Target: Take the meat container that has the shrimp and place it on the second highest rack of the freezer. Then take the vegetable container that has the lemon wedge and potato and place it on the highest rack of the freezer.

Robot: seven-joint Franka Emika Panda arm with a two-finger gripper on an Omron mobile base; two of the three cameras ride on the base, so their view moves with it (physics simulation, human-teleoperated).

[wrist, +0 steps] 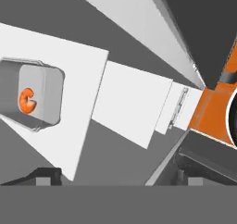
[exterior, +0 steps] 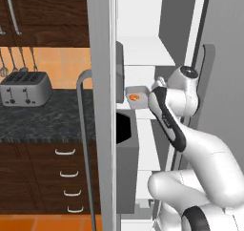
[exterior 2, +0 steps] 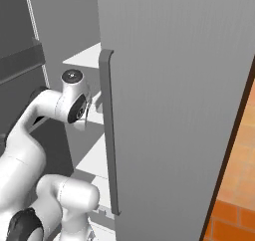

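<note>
The freezer (exterior: 101, 44) stands open with my arm reaching inside. The meat container (exterior: 136, 95), a shallow grey tray, rests flat on the second highest rack (exterior: 143, 111), with the small orange shrimp (exterior: 135, 97) inside it. The highest rack (exterior: 145, 51) is the white shelf just above. In the hand view the meat container (wrist: 34, 96) and shrimp (wrist: 27, 100) lie at the left, off to the side of my gripper (wrist: 115, 176). The gripper is open and holds nothing. The vegetable container, lemon wedge and potato are out of view.
The freezer door's long bar handle (exterior: 82, 144) hangs left of the opening. Beyond it a toaster (exterior: 26, 88) sits on a dark counter (exterior: 43, 120) above wooden drawers. A second grey door (exterior 2: 174, 110) with a handle (exterior 2: 109, 135) walls in the arm's right side.
</note>
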